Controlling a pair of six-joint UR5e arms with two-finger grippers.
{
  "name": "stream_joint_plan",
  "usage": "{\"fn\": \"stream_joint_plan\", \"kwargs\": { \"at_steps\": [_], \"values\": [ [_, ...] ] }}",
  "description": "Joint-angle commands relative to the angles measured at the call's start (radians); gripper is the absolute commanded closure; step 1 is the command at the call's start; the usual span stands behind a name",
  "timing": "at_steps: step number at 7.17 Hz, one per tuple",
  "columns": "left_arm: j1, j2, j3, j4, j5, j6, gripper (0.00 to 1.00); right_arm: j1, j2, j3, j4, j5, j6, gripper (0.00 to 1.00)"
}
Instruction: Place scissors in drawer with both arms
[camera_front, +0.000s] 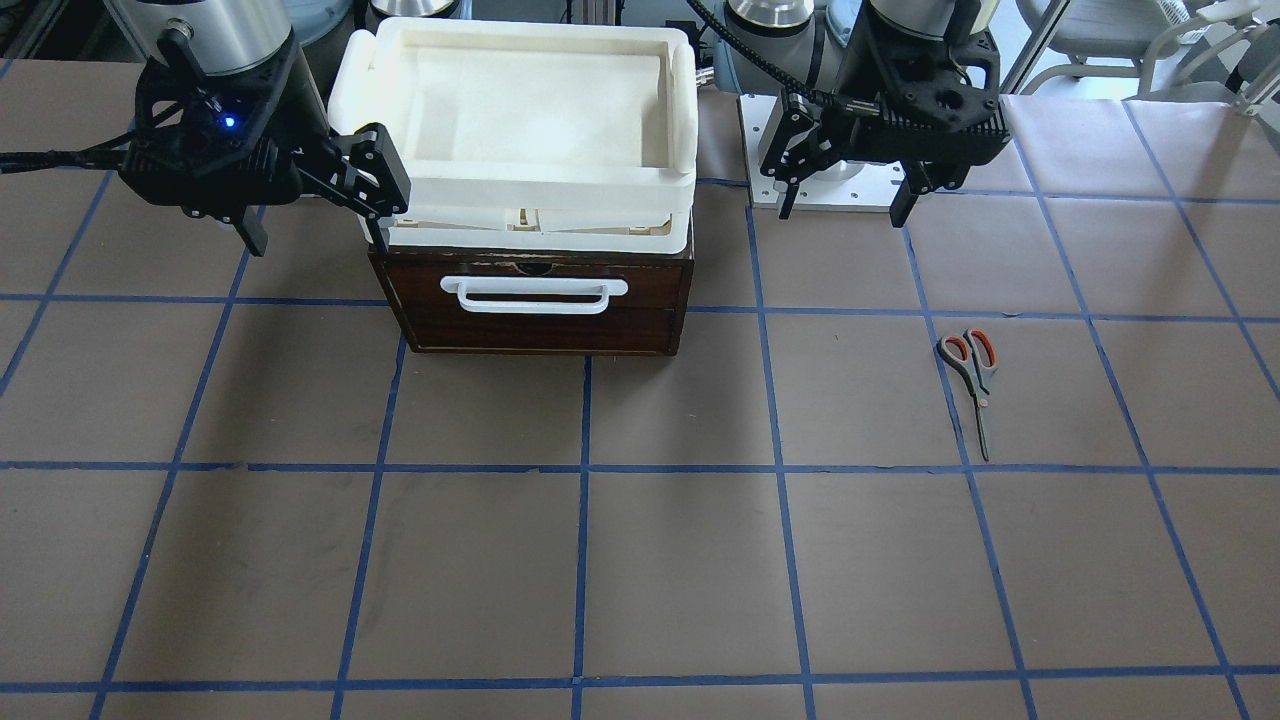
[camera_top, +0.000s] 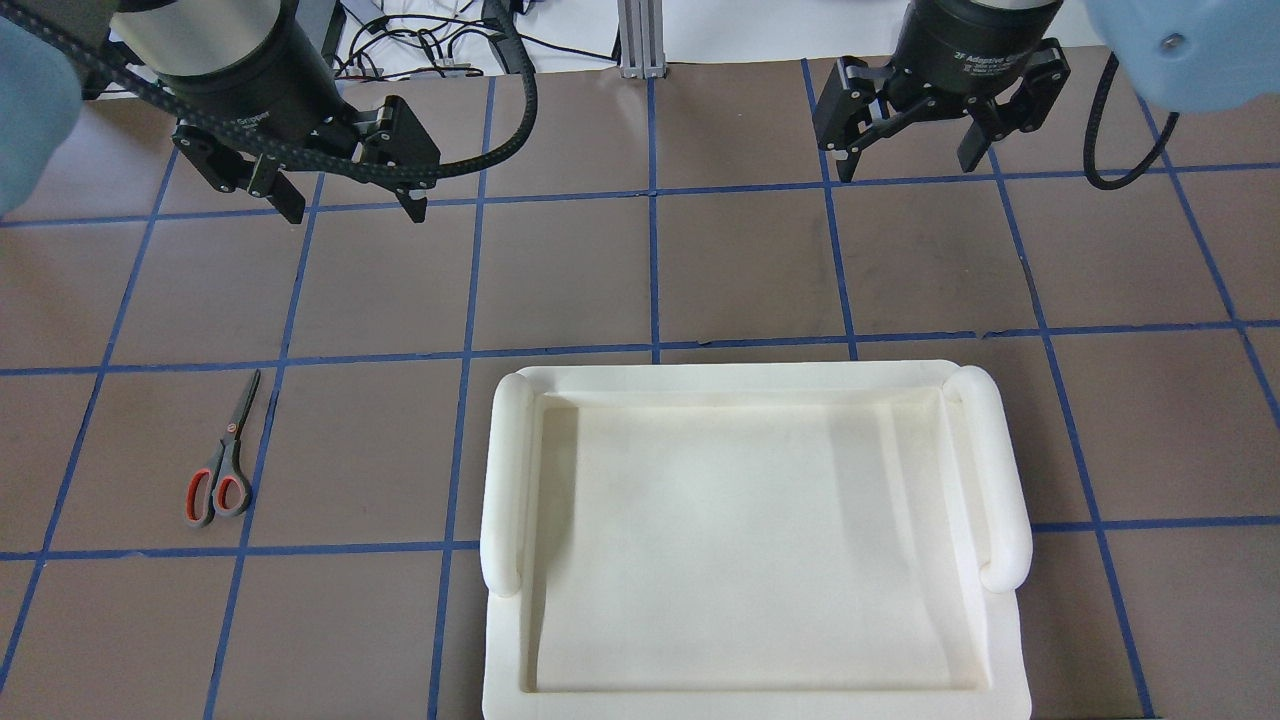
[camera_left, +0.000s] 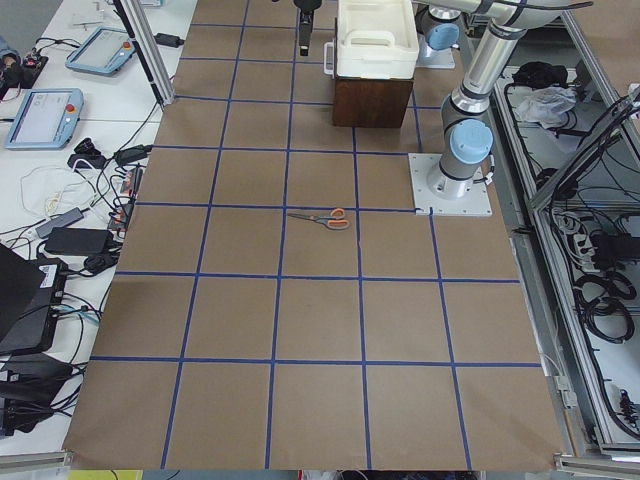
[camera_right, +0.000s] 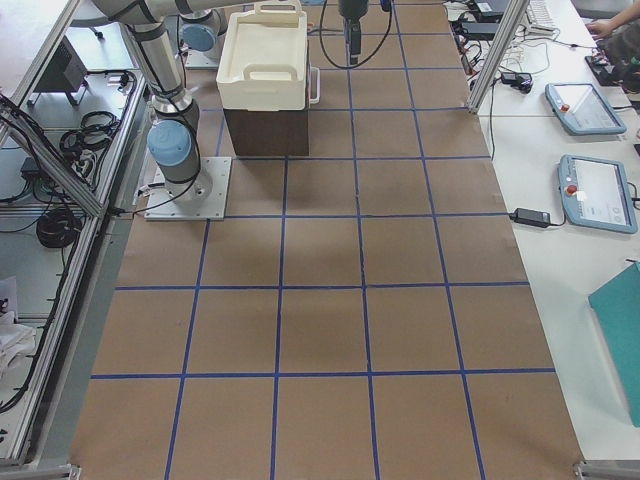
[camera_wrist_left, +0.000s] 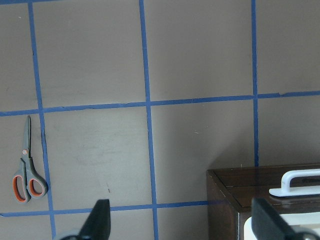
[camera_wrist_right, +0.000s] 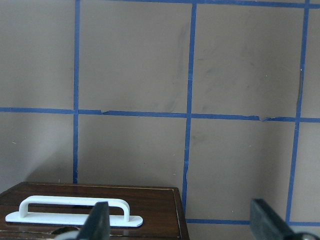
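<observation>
The scissors (camera_front: 972, 375) lie flat on the brown table on my left side, handles toward the robot; they also show in the overhead view (camera_top: 222, 470) and the left wrist view (camera_wrist_left: 27, 175). The drawer (camera_front: 540, 300) is shut, its white bar handle (camera_front: 533, 294) facing away from the robot. My left gripper (camera_front: 843, 205) is open and empty, high above the table and apart from the scissors. My right gripper (camera_front: 318, 240) is open and empty, beside the brown box's corner. Both also show in the overhead view, left (camera_top: 355, 212) and right (camera_top: 907, 168).
A white foam tray (camera_front: 510, 100) sits on top of the brown box and hides it in the overhead view (camera_top: 740, 375). The left arm's white base plate (camera_left: 450, 185) is bolted to the table. Blue tape lines grid the table. Pendants and cables lie on the side bench (camera_left: 60, 110).
</observation>
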Motion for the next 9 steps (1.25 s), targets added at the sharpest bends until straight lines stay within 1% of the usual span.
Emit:
{"fn": "stream_joint_plan", "kwargs": {
  "at_steps": [1,2,3,4,5,6,7,8,9],
  "values": [
    [0.0,0.002,-0.006,-0.002,0.0,0.0,0.0,0.0,0.0,0.0,0.006,-0.007,0.0,0.0],
    [0.0,0.004,-0.007,-0.002,0.0,0.0,0.0,0.0,0.0,0.0,-0.009,0.005,-0.001,0.0],
    [0.0,0.002,-0.009,-0.003,0.002,0.003,0.0,0.0,0.0,0.0,-0.018,-0.001,0.0,0.0],
    [0.014,0.005,-0.036,-0.006,0.014,0.05,0.0,-0.002,0.008,0.002,-0.021,-0.01,0.014,0.0],
    [0.018,0.016,-0.1,0.001,0.02,0.107,0.0,0.0,0.009,0.006,-0.02,-0.009,0.014,0.0],
    [0.049,0.018,-0.163,0.04,0.021,0.109,0.0,0.0,0.008,0.011,-0.018,-0.003,0.017,0.0],
    [0.13,0.016,-0.223,0.061,0.02,0.121,0.0,0.0,0.009,0.029,-0.023,-0.004,0.034,0.0],
    [0.232,0.002,-0.277,0.064,0.02,0.215,0.0,0.0,0.009,0.035,-0.056,-0.009,0.096,0.0],
    [0.346,0.001,-0.346,0.09,0.02,0.33,0.02,0.002,0.014,0.037,-0.06,-0.004,0.323,0.0]
  ]
}}
